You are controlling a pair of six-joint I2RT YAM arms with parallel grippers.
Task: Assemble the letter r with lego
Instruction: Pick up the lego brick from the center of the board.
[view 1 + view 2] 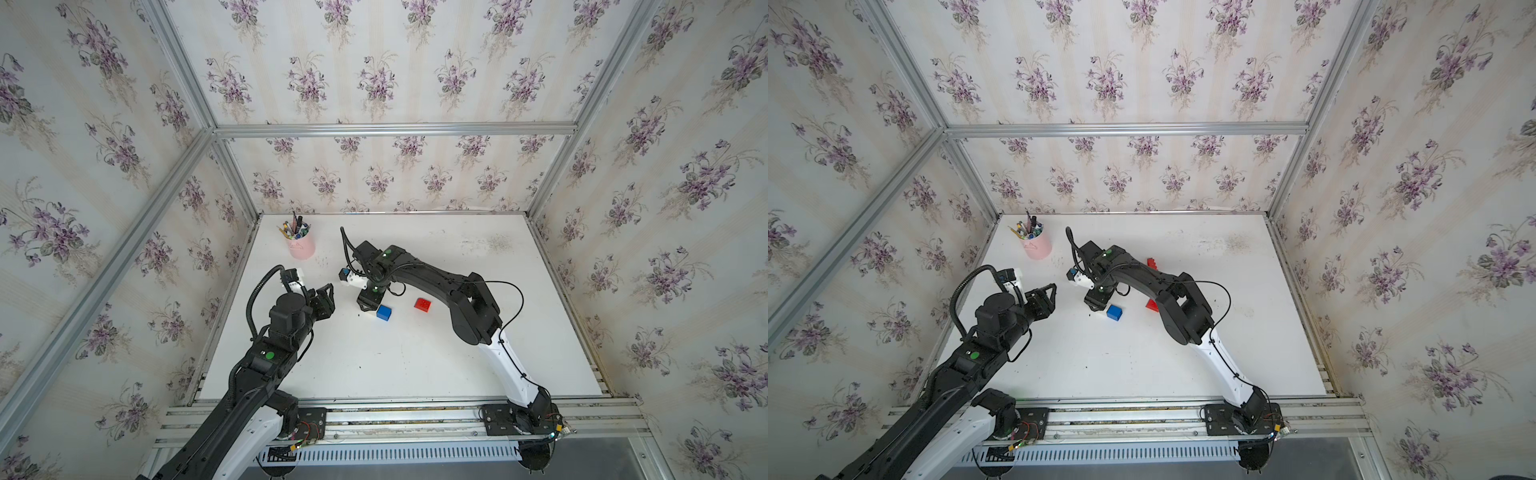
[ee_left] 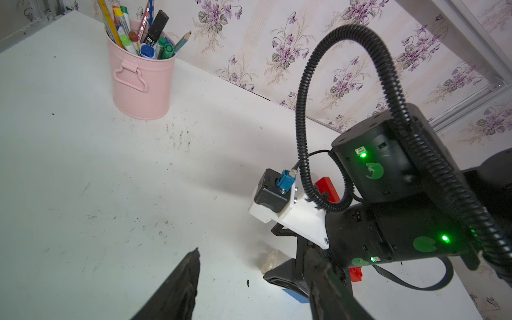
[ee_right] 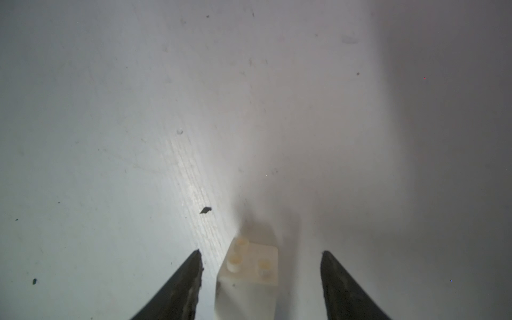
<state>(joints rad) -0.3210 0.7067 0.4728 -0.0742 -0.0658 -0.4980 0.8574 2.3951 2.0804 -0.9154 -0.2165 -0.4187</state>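
My right gripper point(image 3: 260, 252) points down at the table, open, with a white lego brick point(image 3: 249, 274) between its fingers and a gap on each side. The brick's studs show. A blue brick point(image 1: 384, 312) lies right beside that gripper point(image 1: 368, 304), and a short red brick point(image 1: 422, 304) lies further right. A long red brick point(image 1: 1153, 264) lies behind the right arm. My left gripper point(image 1: 326, 297) hovers open and empty to the left, fingers point(image 2: 180, 285) aimed at the right gripper. All bricks lie apart; the letter r is not in view.
A pink bucket of pens point(image 1: 301, 245) stands at the back left of the white table point(image 1: 415, 365). Wallpapered walls with metal frame rails enclose the table on three sides. The right arm's cable loop point(image 2: 302, 116) rises above its wrist.
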